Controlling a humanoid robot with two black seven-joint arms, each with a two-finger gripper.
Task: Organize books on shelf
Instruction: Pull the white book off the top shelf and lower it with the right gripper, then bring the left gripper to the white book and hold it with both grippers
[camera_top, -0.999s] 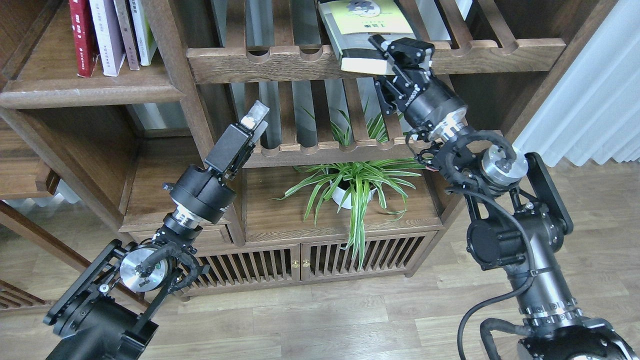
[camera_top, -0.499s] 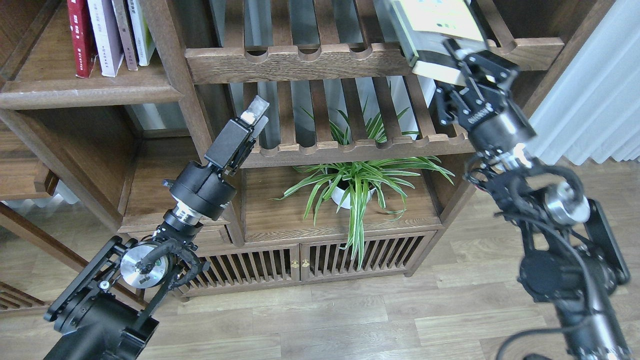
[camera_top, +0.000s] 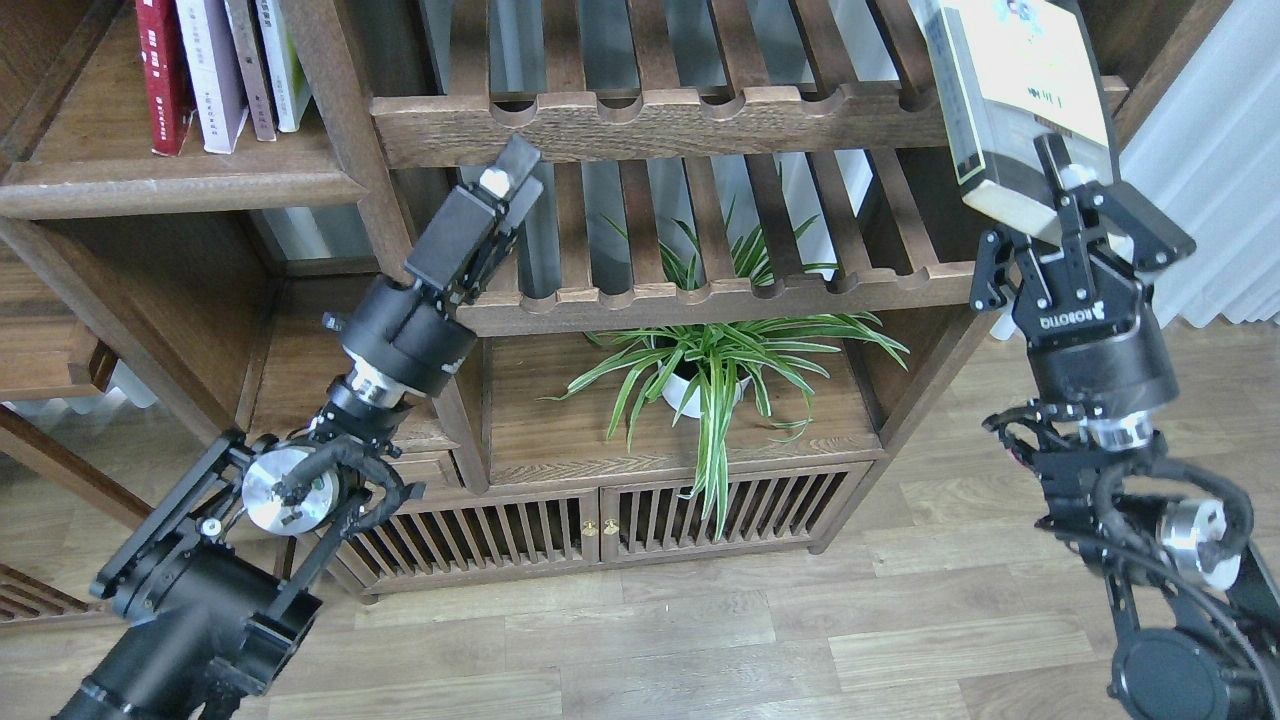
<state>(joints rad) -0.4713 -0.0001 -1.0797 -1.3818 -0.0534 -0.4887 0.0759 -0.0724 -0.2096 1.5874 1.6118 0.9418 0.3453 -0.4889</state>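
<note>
Your right gripper (camera_top: 1068, 190) is clamped on the lower edge of the thick pale book (camera_top: 1020, 90), holding it tilted in the air in front of the right end of the upper slatted rack (camera_top: 650, 115). Your left gripper (camera_top: 510, 175) sits just below that rack's left end; fingers look pressed together with nothing between them. The red paperback (camera_top: 160, 70) and lavender-white paperback (camera_top: 208, 70) stand upright on the shelf (camera_top: 180, 185), left of the rack.

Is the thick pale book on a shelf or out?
Out: the thick pale book is held up by the right gripper, off the rack.
</note>
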